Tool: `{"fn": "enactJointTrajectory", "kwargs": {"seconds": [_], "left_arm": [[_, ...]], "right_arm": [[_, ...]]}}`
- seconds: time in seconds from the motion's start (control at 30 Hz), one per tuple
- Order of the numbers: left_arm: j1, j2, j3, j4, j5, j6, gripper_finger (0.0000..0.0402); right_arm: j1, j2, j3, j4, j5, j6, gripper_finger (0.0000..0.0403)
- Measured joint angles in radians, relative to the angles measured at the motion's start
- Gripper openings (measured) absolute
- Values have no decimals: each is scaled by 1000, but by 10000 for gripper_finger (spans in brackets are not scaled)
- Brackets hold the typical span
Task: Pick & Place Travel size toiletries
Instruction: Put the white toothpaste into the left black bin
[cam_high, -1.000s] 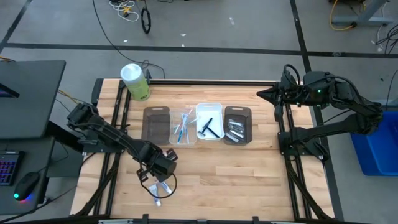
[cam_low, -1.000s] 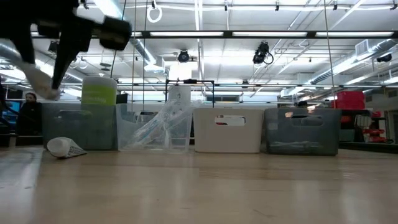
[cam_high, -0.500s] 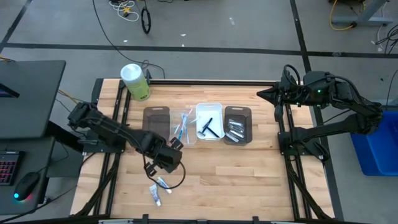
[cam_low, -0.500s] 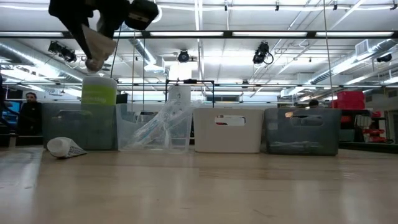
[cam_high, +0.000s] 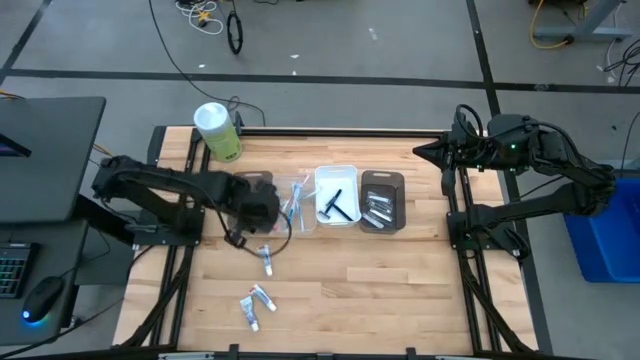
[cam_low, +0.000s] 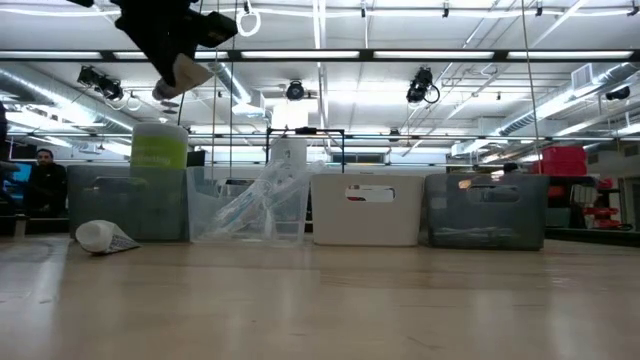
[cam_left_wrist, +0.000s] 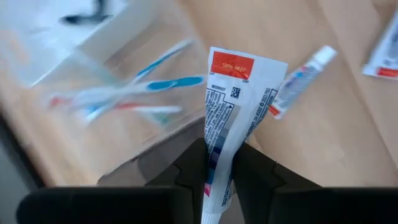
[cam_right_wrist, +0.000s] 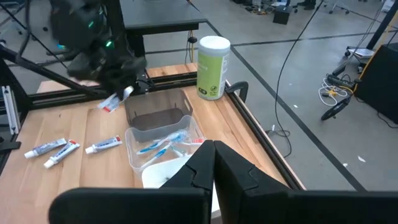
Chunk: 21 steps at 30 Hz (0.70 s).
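Note:
My left gripper (cam_high: 258, 208) hangs above the left dark tray (cam_high: 250, 185), shut on a white, red and blue mini toothpaste tube (cam_left_wrist: 231, 93). It also shows in the right wrist view (cam_right_wrist: 117, 93) and the low view (cam_low: 178, 60). One more tube (cam_high: 267, 262) lies flat on the table near the gripper, and two tubes (cam_high: 254, 301) lie nearer the front edge. Toothbrushes (cam_high: 294, 205) lie in the clear tray, black razors (cam_high: 335, 203) in the white tray, silvery tubes (cam_high: 377, 208) in the right dark tray. My right gripper (cam_right_wrist: 215, 163) is shut and waits at the far right (cam_high: 430, 152). My left gripper pinches the tube's two side edges (cam_left_wrist: 219, 163) between its two fingers, back from the crimped end. The red-marked crimped end (cam_left_wrist: 232, 64) sticks out beyond the fingertips; the cap end shows between the fingers. The tube is lifted clear, slanting down (cam_low: 182, 78).
A green-white canister (cam_high: 217, 131) stands at the far left corner. The four trays stand in a row across the middle of the table. Bare wood lies toward the near and right edges (cam_high: 380, 290). A person (cam_low: 45, 185) shows in the room behind.
My left gripper has risen with the toothpaste tube and gone from the near left of the table toward the far edge, to above the left dark tray. A tube on the table that the arm covered now shows.

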Motion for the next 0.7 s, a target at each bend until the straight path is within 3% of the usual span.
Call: {"fn": "enactJointTrajectory", "kwargs": {"seconds": [0.37,0.7], "left_arm": [[128,-101,0,1,-12,-83,76],[182,-100,-78,60,-16,-372,73]], "right_arm": [[0,0,0,0,0,0,14],[0,0,0,0,0,-1,14]]}}
